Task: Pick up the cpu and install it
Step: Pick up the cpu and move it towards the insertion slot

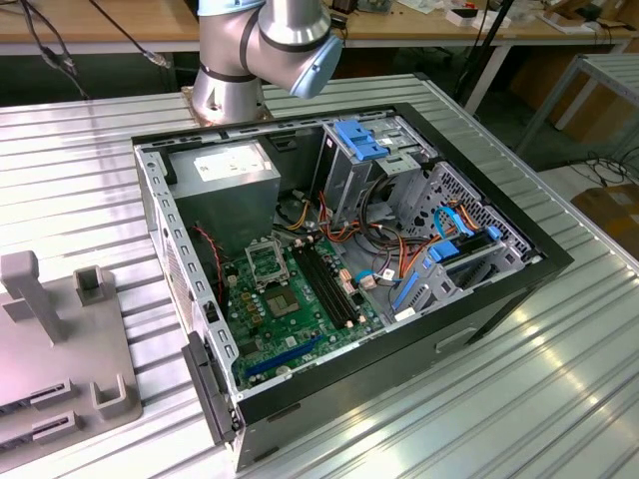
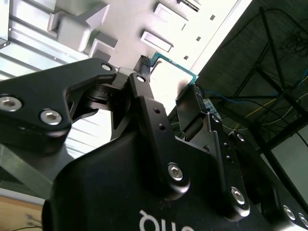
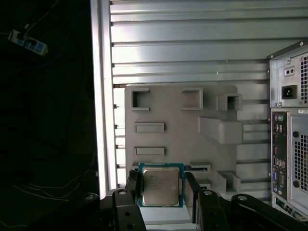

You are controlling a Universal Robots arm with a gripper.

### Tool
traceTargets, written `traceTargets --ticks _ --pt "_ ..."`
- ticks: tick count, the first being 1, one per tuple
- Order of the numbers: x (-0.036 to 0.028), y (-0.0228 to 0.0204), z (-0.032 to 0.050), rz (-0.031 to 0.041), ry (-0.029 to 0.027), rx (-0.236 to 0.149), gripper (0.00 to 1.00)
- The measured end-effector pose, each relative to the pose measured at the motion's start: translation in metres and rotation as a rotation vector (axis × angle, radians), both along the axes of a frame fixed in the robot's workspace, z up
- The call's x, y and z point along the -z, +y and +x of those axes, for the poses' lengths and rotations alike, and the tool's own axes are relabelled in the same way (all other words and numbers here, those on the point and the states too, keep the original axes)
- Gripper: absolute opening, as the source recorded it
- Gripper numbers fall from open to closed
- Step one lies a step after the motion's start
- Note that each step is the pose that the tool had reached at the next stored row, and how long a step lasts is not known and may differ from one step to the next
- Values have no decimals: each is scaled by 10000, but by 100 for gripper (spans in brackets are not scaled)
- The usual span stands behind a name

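I have the gripper (image 3: 161, 188) pinched narrow on the cpu (image 3: 160, 186), with one black finger (image 3: 132, 186) pressed against each of two opposite edges and the silver lid facing the first wrist view. In the second wrist view the chip shows as a bright plate with a green rim between the fingertips (image 2: 143, 65). Well below it lies the grey fixture tray (image 3: 178, 120) with raised pockets and slots; the chip does not touch it. The tray sits on the ribbed metal table (image 3: 192, 48). In the exterior view the open computer case (image 1: 539, 261) lies beside the tray on the exterior view's right, with the green motherboard (image 1: 295, 324) and its metal-framed socket (image 1: 265, 261) inside, and the arm's base (image 1: 228, 90) beyond
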State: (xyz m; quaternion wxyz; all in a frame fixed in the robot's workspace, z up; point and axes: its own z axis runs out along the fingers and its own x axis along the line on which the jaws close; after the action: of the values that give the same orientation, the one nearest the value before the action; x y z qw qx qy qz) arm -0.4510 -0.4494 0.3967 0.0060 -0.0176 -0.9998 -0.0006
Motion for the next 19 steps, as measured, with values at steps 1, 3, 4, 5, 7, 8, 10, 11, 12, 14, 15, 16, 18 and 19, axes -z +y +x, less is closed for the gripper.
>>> traceTargets --ticks 1,3,4,5,7,8,10,11,12,14,15,16,18,19 --pt "0 0 14 0 0 0 47" --pt "1 0 68 1 -1 0 47" --pt "0 0 89 0 0 0 47" --pt "1 0 104 1 -1 0 47" --pt "0 0 136 0 0 0 47" --pt "0 0 149 1 -1 0 47" --pt "1 1 159 1 -1 1 47" --pt "0 0 164 0 0 1 47" --pt "1 0 169 1 -1 0 47" --pt "0 0 176 0 -1 0 47" --pt "1 0 179 1 -1 1 47" --pt "0 0 184 0 -1 0 47" --pt "1 0 192 1 -1 0 47" --pt "1 0 195 1 -1 0 47"
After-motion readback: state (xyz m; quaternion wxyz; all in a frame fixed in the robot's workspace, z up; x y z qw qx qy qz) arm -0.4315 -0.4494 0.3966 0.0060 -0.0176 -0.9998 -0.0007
